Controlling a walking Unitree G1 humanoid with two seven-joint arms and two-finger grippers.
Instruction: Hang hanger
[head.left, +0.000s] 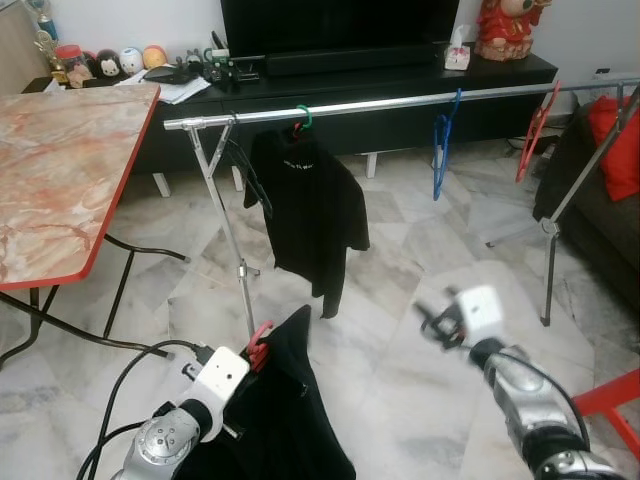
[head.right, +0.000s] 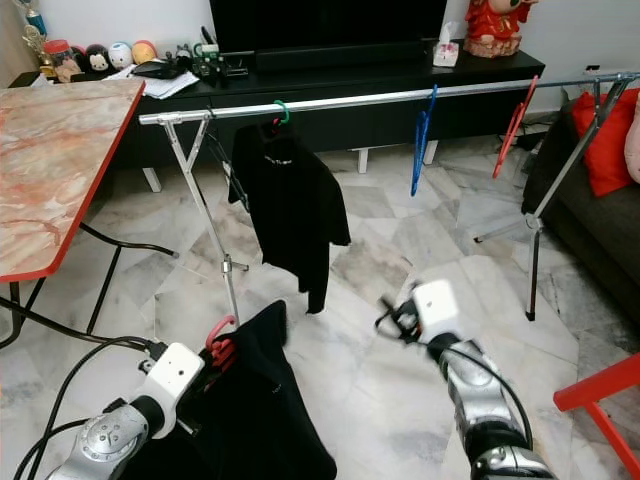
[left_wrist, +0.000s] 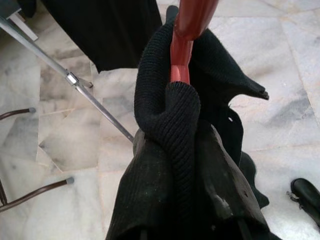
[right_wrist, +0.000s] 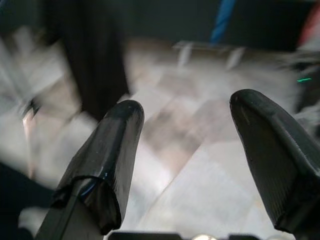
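Left gripper (head.left: 255, 352) clamps a red hanger (head.left: 260, 340) carrying a black garment (head.left: 285, 420), low before the rail (head.left: 400, 101). Right gripper (right_wrist: 185, 150) hovers empty, fingers apart. Carrying step; next, lift the hook over the rail.

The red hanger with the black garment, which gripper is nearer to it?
Left. The left gripper holds the red hanger with its black garment; the right gripper hangs open, apart to the right.

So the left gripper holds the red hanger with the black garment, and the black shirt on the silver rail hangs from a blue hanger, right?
Not quite. The black shirt on the silver rail hangs from a green hanger, as the left eye view shows. The left gripper does hold the red hanger with the black garment.
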